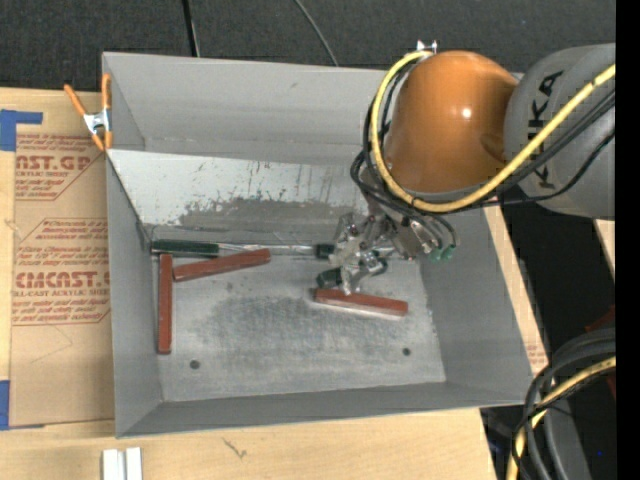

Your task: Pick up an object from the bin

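One red-brown bar (365,304) just beneath gripper (351,273)

Gripper (350,268) low over one end of a flat reddish-brown stick (368,305), toward the right wall of the grey metal bin (300,373). Near the left wall: slanted reddish-brown stick (222,264), straight reddish-brown stick (164,310). Dark-green-handled screwdriver (186,248) along the back wall.
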Controlling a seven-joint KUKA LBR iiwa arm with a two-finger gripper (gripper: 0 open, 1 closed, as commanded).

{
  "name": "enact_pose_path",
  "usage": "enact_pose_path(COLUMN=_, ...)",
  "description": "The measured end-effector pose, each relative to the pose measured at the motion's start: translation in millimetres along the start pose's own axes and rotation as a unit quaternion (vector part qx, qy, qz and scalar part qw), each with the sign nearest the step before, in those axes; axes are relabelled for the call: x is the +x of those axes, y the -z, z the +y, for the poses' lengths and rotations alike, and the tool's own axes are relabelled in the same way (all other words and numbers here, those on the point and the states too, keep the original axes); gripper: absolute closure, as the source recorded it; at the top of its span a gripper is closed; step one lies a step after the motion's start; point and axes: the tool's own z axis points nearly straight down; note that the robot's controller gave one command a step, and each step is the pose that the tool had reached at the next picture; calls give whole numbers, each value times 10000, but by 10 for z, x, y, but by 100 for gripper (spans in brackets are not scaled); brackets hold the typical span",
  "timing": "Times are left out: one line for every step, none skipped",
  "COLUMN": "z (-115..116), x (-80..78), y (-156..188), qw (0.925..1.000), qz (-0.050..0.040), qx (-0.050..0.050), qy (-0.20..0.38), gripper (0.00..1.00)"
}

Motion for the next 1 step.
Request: enact_pose_path(z=-12, x=-29, y=163, qw=9999, qz=-16, qx=5, qy=157, gripper=100)
